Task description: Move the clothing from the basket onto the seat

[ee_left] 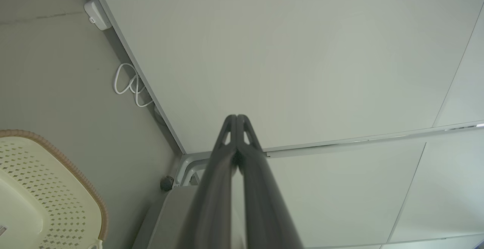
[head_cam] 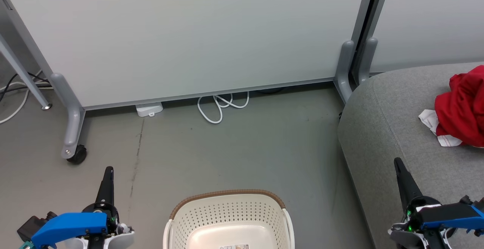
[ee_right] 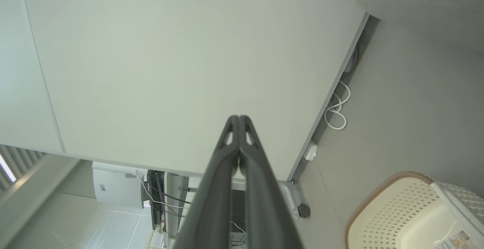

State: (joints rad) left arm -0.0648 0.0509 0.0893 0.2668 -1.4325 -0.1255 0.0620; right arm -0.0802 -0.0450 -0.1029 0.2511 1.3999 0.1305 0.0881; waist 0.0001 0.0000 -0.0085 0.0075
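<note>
Red clothing (head_cam: 462, 107) with white trim lies bunched on the grey seat (head_cam: 389, 124) at the right edge of the head view. The cream basket (head_cam: 227, 218) with a brown rim stands on the floor at bottom centre, and its inside shows bare plastic and a label. The basket also appears in the left wrist view (ee_left: 45, 188) and the right wrist view (ee_right: 401, 215). My left gripper (head_cam: 109, 171) is shut beside the basket's left, holding nothing; its tips (ee_left: 236, 117) meet. My right gripper (head_cam: 397, 162) is shut over the seat's front part, tips together (ee_right: 239, 117).
A pale rolling partition (head_cam: 189, 37) on grey feet with a black caster (head_cam: 77, 154) stands behind the basket. A coiled white cable (head_cam: 221, 107) and a white box (head_cam: 149, 109) lie at its base. Grey floor (head_cam: 234, 150) separates the basket and partition.
</note>
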